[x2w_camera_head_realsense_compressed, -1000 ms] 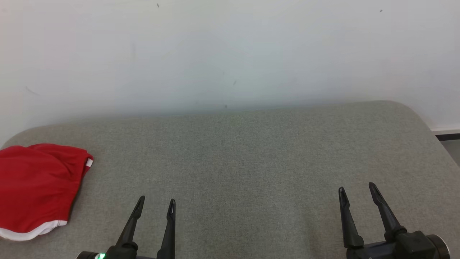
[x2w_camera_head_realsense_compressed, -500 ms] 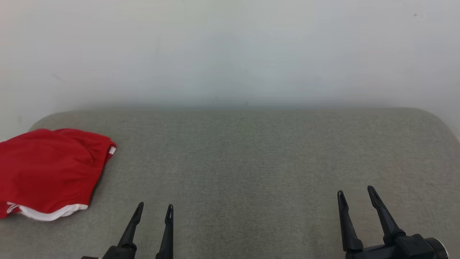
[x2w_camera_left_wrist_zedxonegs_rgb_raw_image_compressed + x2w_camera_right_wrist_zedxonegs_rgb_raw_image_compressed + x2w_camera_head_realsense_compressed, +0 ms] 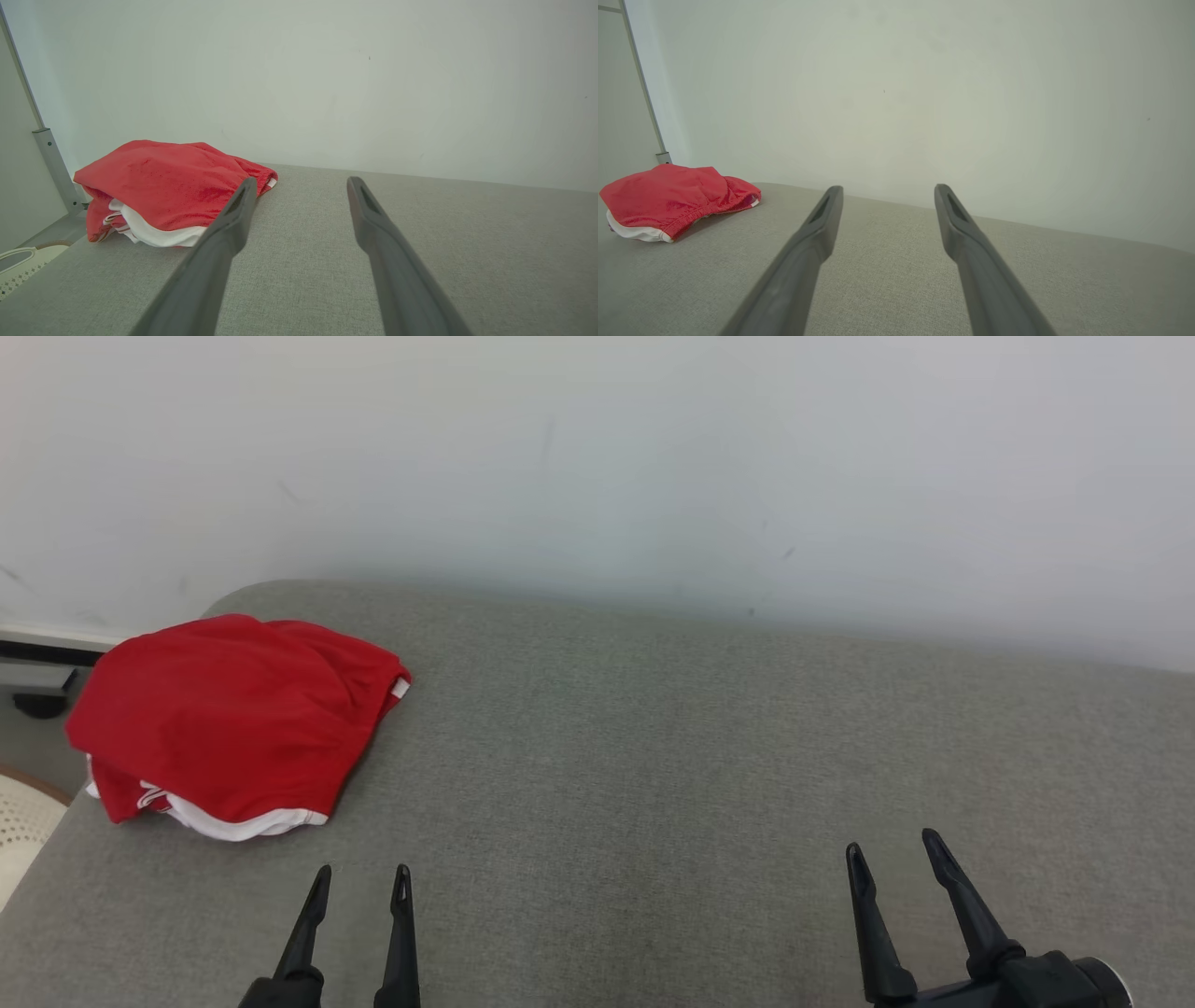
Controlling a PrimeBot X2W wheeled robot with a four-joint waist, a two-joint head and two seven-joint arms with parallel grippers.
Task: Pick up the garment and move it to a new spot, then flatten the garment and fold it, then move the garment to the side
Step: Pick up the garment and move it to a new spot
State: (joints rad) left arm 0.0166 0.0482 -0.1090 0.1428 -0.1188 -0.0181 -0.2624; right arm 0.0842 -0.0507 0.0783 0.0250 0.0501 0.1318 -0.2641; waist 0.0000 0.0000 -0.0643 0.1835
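red garment (image 3: 224, 719) white-trimmed; grey cushion (image 3: 653, 756); white wall (image 3: 597, 457)

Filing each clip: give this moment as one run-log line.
garment: bunched, left end of grey surface | left tool: open, empty | right tool: open, empty

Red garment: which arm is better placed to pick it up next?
Left, probably. The left end effector stands open just short of the red garment, which lies bunched at the left end of the grey surface. The right end effector, also open, is far across.
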